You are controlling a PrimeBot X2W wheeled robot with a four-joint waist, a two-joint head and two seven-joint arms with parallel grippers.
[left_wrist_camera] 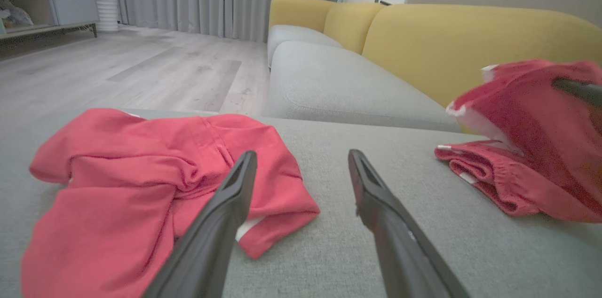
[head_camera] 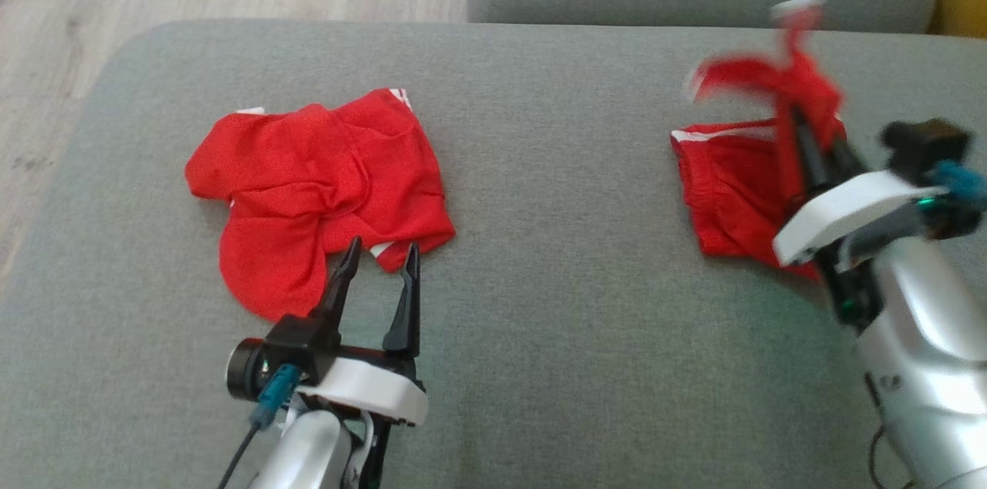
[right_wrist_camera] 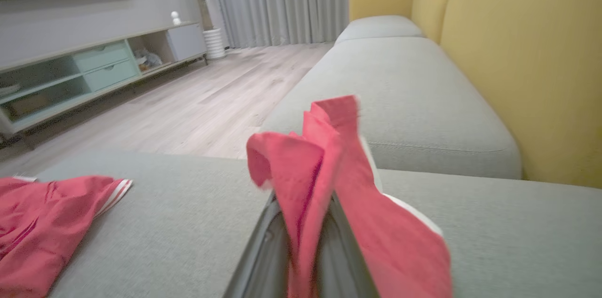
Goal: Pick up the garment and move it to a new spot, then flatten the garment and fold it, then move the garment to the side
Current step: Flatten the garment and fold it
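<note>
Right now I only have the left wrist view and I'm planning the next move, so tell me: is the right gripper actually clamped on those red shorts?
Observer: Yes. The right wrist view shows the right gripper shut on a fold of the red shorts, with fabric draped down both sides.
Operator: And where do my left tips sit from above?
Observer: In the head view the left gripper is open, its tips at the crumpled red garment's near edge, not over its middle.

Left end effector [left_wrist_camera: 302,156] spread, crumpled red garment [left_wrist_camera: 141,171] on grey cushion [left_wrist_camera: 376,223], second garment [left_wrist_camera: 526,114] aloft at right
</note>
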